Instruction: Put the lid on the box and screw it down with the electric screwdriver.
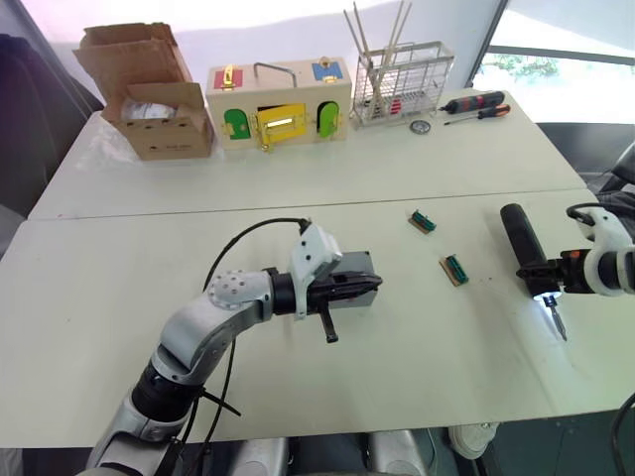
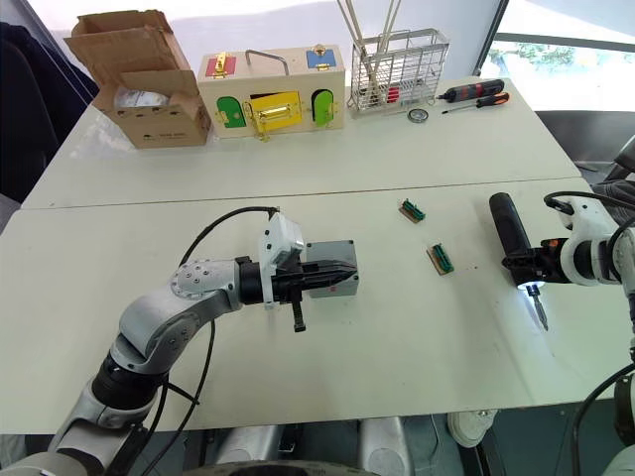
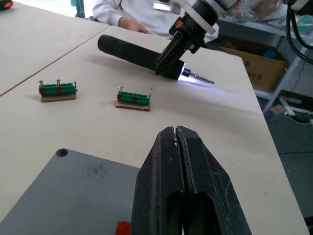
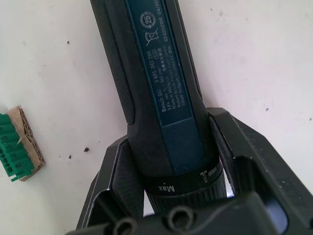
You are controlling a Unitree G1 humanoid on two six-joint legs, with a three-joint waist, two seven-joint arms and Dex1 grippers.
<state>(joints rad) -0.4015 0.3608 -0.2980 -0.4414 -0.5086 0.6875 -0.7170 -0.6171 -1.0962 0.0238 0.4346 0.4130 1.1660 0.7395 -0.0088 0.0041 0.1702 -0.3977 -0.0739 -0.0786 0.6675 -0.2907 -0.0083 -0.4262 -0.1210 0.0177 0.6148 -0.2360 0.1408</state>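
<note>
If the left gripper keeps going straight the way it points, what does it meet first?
Probably the right gripper, at the electric screwdriver. The left gripper, shut above the grey lid, points nearly level across the table toward it, passing the nearer green terminal strip. Depth is unclear.

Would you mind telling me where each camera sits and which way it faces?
Left eye view: on the head, looking forward and down over the table; both arms show, the left tool over the lid.
Right eye view: the other eye of the same stereo pair, same scene.
Left wrist view: on the left wrist, looking along its shut fingers across the lid toward the right tool gripping the electric screwdriver.
Right wrist view: on the right wrist, close on the screwdriver.
Shared: all views show the screwdriver.
</note>
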